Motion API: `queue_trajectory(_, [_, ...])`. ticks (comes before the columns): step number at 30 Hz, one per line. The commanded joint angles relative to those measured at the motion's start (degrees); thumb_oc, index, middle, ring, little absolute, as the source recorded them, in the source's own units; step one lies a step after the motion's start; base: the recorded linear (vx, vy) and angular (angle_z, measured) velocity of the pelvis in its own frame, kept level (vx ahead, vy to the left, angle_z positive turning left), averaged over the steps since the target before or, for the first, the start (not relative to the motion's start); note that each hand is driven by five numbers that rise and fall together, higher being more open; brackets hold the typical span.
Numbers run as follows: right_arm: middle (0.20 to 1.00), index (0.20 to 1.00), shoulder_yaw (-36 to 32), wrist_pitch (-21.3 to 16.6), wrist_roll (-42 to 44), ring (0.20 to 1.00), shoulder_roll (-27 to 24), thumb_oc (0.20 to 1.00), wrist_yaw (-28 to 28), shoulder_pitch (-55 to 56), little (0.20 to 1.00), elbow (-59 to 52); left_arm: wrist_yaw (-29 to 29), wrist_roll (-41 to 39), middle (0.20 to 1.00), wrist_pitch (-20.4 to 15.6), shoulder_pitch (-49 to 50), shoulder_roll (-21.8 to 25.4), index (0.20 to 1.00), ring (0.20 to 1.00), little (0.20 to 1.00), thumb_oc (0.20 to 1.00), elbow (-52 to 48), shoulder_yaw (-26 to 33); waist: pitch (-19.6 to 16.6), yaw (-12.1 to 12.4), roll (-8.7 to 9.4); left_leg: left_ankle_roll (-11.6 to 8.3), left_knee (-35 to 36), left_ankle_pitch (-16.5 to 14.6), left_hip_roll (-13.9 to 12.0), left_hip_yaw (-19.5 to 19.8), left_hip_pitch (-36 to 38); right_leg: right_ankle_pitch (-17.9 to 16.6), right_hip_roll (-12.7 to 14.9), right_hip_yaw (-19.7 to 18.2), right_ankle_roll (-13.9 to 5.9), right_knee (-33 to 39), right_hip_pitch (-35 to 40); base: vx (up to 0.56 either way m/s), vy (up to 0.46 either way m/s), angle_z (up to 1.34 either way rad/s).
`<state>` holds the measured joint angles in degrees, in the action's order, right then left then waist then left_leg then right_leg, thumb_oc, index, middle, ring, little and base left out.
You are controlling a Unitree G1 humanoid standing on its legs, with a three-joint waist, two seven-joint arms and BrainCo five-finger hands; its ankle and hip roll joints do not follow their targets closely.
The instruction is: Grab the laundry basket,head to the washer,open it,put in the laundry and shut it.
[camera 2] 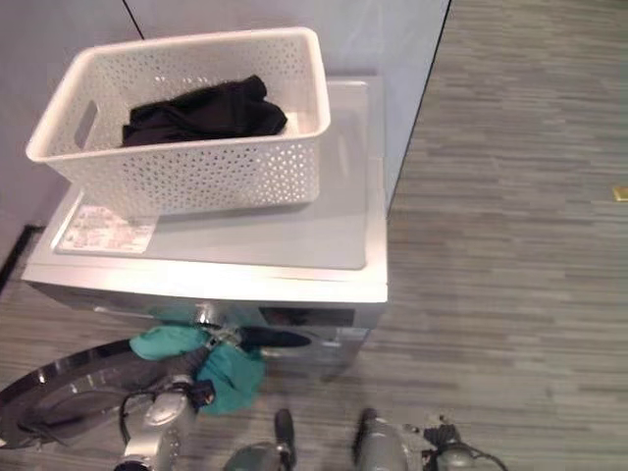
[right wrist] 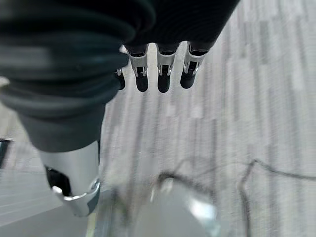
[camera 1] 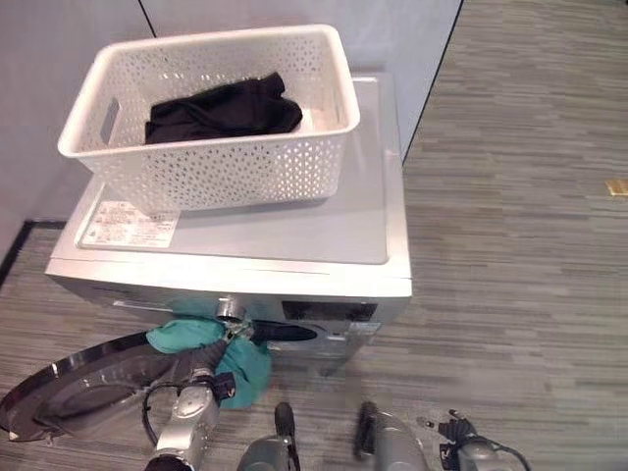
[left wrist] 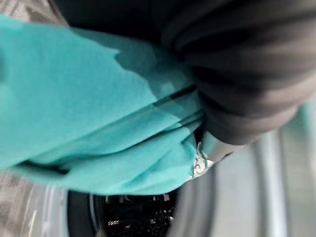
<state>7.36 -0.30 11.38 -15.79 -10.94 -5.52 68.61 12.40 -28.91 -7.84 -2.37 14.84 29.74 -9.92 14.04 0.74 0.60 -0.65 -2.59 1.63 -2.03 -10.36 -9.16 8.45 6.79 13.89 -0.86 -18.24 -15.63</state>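
Note:
A white perforated laundry basket (camera 1: 211, 172) stands on top of the silver washer (camera 1: 294, 231), with black clothing (camera 1: 221, 110) lying inside it. The washer's round door (camera 1: 78, 378) hangs open toward the lower left. My left hand (camera 1: 218, 343) is at the washer's front opening, shut on a teal cloth (camera 1: 250, 371) that bunches around it. In the left wrist view the teal cloth (left wrist: 98, 123) hangs just in front of the dark drum opening (left wrist: 133, 217). My right hand (right wrist: 163, 74) hangs low over the floor at my right side, open and holding nothing.
Light walls rise behind the washer, with a corner edge (camera 1: 432, 88) to its right. Striped grey floor (camera 1: 520, 245) stretches to the right, with a small yellow object (camera 1: 616, 186) lying on it at the far edge.

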Motion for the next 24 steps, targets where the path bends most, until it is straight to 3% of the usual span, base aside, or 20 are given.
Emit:
queue_trajectory(1, [1.000,1.000,1.2,-1.5,2.4,1.000,-1.6,1.000,-1.5,-1.9,1.000,1.2,0.1,-3.3,0.200,-3.8,-1.4,-1.6,0.200,0.200,0.200,0.200,-5.3,-0.7,2.6,0.0,2.13,-1.88,-4.2,-5.1,-3.1,5.7,-4.7,-1.6,0.2,-2.4,-2.15,7.6,3.0,-0.15,-0.174,0.16])
queue_trajectory(9, [1.000,1.000,4.2,-2.1,4.2,1.000,-1.1,1.000,-3.5,-4.9,1.000,-0.1,3.2,-9.4,0.200,-5.1,-8.9,-6.6,0.200,0.200,0.200,0.200,-0.4,-4.1,4.4,-1.5,3.24,-3.35,-5.7,-1.9,-5.2,7.0,-12.4,-1.5,-2.4,-1.3,-0.61,8.6,-2.4,-0.07,-0.155,0.30])
queue_trajectory(10, [1.000,1.000,5.8,-2.7,4.8,1.000,-0.5,1.000,-4.0,-5.4,1.000,-2.0,4.4,-10.3,0.200,-5.6,-10.5,-7.7,0.200,0.200,0.200,0.200,1.7,-4.6,4.8,-1.8,3.86,-3.93,-5.7,-2.8,-5.5,7.2,-12.9,-0.1,-2.6,-1.7,-0.74,7.2,-3.9,0.03,-0.106,0.10])
queue_trajectory(14, [1.000,1.000,9.6,-3.7,5.9,1.000,1.1,1.000,-5.2,-6.4,1.000,-6.9,7.3,-12.4,0.200,-6.6,-13.7,-9.4,0.200,0.200,0.200,0.200,5.9,-4.3,6.8,-1.9,5.68,-4.11,-5.5,-2.0,-5.7,7.3,-15.7,-0.4,-2.5,-2.2,-0.74,5.6,-7.8,-0.03,-0.081,0.03])
queue_trajectory(19, [1.000,1.000,13.6,-4.6,5.4,1.000,2.2,1.000,-7.1,-8.8,1.000,-9.4,11.7,-13.6,0.200,-8.7,-22.0,-8.8,0.200,0.200,0.200,0.200,10.3,-1.8,9.4,-2.6,7.14,-4.28,-6.3,-1.9,-5.8,6.6,-19.5,-1.4,-2.0,-2.2,-1.39,5.1,-11.7,-0.06,-0.017,-0.05])
queue_trajectory(24, [1.000,1.000,16.3,-4.1,2.4,1.000,3.0,1.000,-7.2,-9.0,1.000,-8.2,14.8,-13.3,0.200,-10.6,-28.0,-5.4,0.200,0.200,0.200,0.200,10.1,1.0,9.6,-3.6,8.62,-4.05,-6.7,-2.6,-5.8,6.0,-21.3,-2.9,-1.9,-3.0,-2.22,5.7,-14.1,-0.01,0.014,-0.02])
